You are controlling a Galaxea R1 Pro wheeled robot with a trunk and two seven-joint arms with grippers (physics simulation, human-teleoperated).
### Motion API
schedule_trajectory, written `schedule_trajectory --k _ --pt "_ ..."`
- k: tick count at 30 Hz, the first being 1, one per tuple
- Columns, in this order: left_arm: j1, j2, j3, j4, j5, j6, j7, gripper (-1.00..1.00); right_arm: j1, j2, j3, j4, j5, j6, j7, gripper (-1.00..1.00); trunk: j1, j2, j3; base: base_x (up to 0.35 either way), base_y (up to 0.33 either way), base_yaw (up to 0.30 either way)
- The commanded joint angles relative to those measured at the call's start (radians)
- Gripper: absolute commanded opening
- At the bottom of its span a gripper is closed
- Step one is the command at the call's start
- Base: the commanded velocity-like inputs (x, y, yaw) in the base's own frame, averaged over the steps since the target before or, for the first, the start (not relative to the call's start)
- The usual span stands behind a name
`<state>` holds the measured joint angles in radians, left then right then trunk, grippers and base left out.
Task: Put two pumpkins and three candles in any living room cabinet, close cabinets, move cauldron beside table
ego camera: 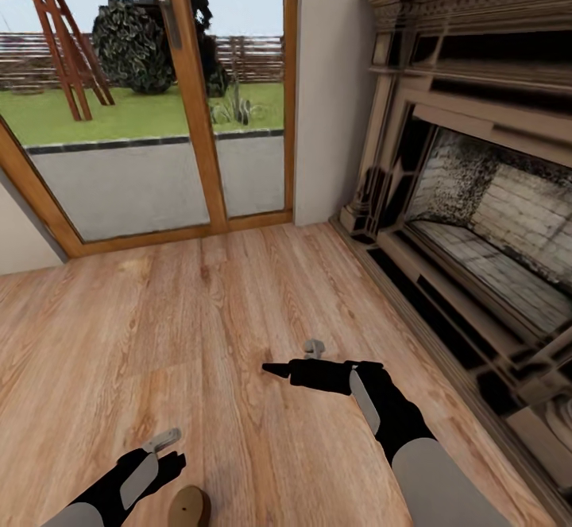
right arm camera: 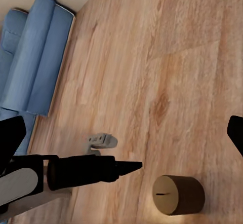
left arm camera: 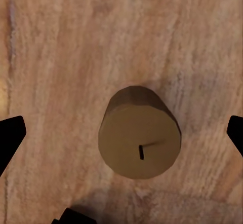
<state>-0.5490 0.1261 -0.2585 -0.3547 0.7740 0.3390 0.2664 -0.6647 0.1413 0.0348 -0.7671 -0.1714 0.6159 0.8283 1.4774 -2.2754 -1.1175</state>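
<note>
No text, label, brand, number or sign can be read anywhere — not on the candle (left arm camera: 140, 139), the wooden floor (ego camera: 199, 336), the fireplace (ego camera: 477, 217), the glass door (ego camera: 151, 90) or the blue sofa (right arm camera: 35, 57).

This is a home living room: a carved fireplace (ego camera: 477, 217), wood plank floor (ego camera: 199, 328), glass garden doors (ego camera: 159, 90), and a blue sofa (right arm camera: 35, 57).

Matt waxy candle (left arm camera: 139, 138) on grained wood floor (ego camera: 159, 328); sooty brick fireplace (ego camera: 492, 217).
</note>
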Motion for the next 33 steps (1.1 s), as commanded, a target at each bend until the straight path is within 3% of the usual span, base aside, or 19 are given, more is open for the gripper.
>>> schedule_trajectory --k 1,6,10,13,24,33 --pt "0.000 0.001 -0.008 -0.003 0.011 0.003 0.008 1.00 -0.001 0.000 0.001 -0.004 -0.007 0.011 0.007 1.00 0.004 -0.008 -0.004 0.000 0.000 0.000" --pt "0.000 -0.002 -0.008 -0.003 0.011 0.003 0.008 1.00 0.005 0.000 0.001 -0.115 -0.007 0.070 0.080 1.00 0.023 -0.043 -0.020 0.000 0.000 0.000" --pt "0.000 -0.004 -0.008 -0.003 0.011 0.003 0.008 1.00 0.013 0.001 0.000 -0.364 -0.006 0.186 0.098 1.00 0.038 -0.071 -0.032 0.000 0.000 0.000" --pt "0.000 -0.005 -0.007 -0.003 0.012 0.003 0.008 1.00 0.015 0.001 -0.001 -0.450 -0.005 0.224 0.101 1.00 0.050 -0.092 -0.042 0.000 0.000 0.000" --pt "0.000 -0.009 -0.012 -0.003 0.014 0.004 0.008 1.00 0.016 0.001 -0.001 -0.480 0.001 0.236 0.100 1.00 0.092 -0.169 -0.076 0.000 0.000 0.000" --pt "0.000 -0.034 -0.014 -0.003 0.012 0.003 0.008 1.00 0.016 0.001 0.000 -0.480 0.001 0.235 0.098 1.00 0.123 -0.225 -0.105 0.000 0.000 0.000"
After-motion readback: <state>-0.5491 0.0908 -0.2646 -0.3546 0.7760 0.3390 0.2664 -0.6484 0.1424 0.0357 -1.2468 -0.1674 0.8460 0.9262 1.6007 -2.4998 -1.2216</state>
